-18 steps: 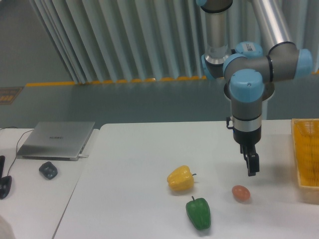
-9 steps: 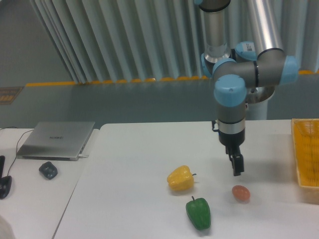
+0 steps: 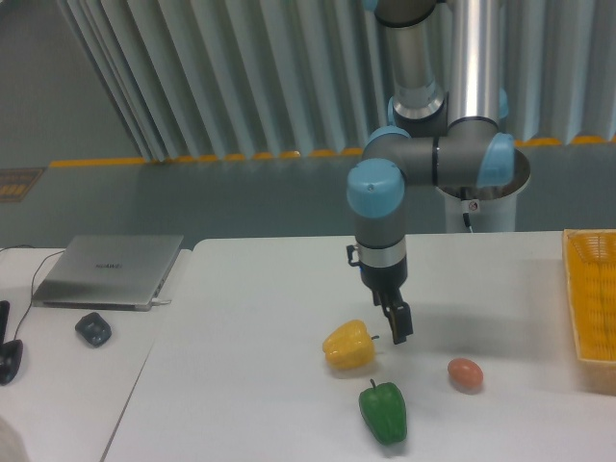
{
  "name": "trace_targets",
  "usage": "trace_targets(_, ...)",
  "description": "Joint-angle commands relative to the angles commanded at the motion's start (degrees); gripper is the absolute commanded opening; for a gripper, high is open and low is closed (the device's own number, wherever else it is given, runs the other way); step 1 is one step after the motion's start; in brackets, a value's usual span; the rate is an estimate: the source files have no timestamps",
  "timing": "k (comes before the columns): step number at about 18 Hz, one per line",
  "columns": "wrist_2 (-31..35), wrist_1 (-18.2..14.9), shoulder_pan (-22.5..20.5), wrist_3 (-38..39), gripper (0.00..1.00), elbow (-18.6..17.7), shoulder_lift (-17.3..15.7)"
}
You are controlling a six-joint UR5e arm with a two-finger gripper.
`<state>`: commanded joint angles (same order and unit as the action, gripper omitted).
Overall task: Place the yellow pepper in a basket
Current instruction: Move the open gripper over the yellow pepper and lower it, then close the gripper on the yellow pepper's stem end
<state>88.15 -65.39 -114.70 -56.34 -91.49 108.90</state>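
The gripper (image 3: pixel 400 325), its jaw spacing impossible to tell from this angle, hangs just right of the yellow pepper (image 3: pixel 348 346) mid-table toward the front edge, far from the basket (image 3: pixel 589 289) at the right edge; descending off-centre could nudge the glossy pepper away

On the table (image 3: pixel 269 289), the pepper (image 3: pixel 348 346) lies left of the egg (image 3: pixel 465 373), another pepper (image 3: pixel 384 412) in front, the basket (image 3: pixel 592 294) far right.
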Motion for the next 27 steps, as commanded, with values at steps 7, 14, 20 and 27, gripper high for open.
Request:
trace_targets(7, 0.88, 0.18, 3.96, 5.28, 1.00, 0.44, 0.79)
trace_targets(14, 2.11, 0.62, 4.40, 7.30, 1.00, 1.14, 2.63)
trace_targets(20, 2.37, 0.97, 3.79, 6.95, 1.00, 2.11, 3.87)
trace_targets(27, 4.57, 1.05, 3.79, 7.04, 1.00, 2.02, 4.75)
